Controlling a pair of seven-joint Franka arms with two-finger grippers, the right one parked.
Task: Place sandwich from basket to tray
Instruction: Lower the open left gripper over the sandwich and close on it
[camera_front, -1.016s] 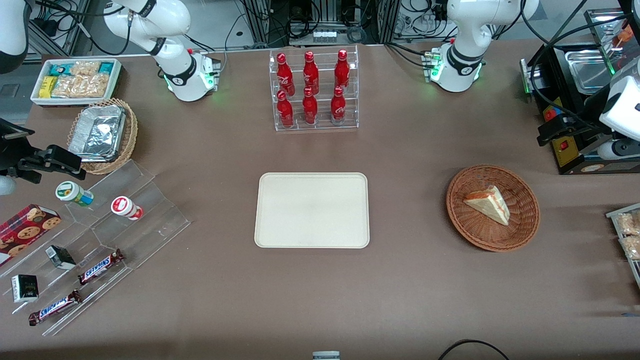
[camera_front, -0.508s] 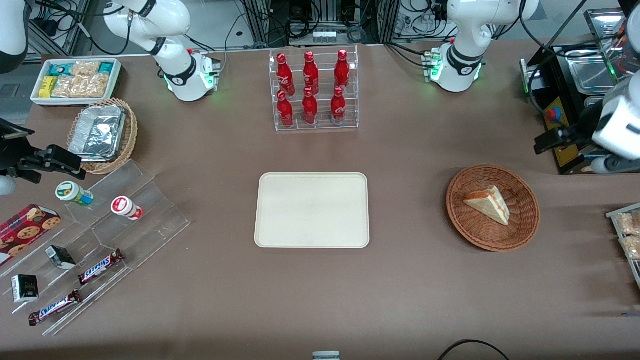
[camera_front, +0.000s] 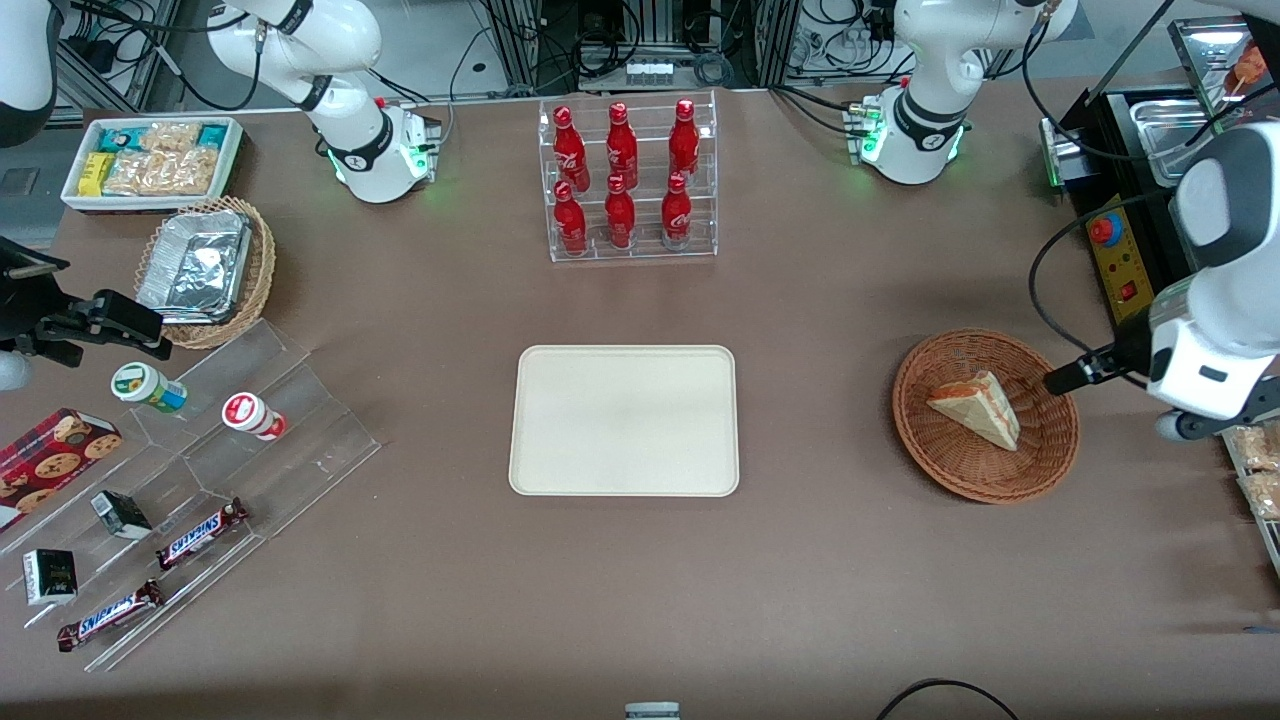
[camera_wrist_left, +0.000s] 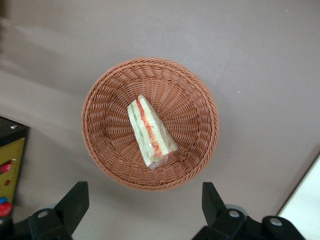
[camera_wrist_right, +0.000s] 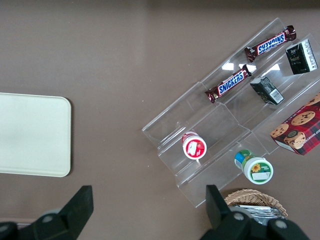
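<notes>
White arm (camera_front: 1215, 300) w/ grey joint cap, black cable; gripper (camera_wrist_left: 145, 212) fingers black.

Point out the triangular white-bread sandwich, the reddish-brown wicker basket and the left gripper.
Triangular white-bread sandwich (camera_wrist_left: 150, 132), left wrist view, filling edge.
Reddish-brown wicker basket (camera_front: 1050, 440), front view, woven wall.
Left gripper (camera_wrist_left: 145, 205), left wrist view, between open fingertips, above basket.

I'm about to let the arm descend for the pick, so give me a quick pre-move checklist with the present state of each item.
1. Sandwich lies in the basket, nothing on top of it: ok.
2. Gripper fingers spread wide, nothing held: ok.
3. Gripper above the basket: ok in the left wrist view; whether it is centred on the sandwich: cannot tell.
4. Finger line across the wedge's narrow width: cannot tell.
5. Tray bare, ready for the sandwich: ok.
6. Table between basket and tray free of things: ok.
</notes>
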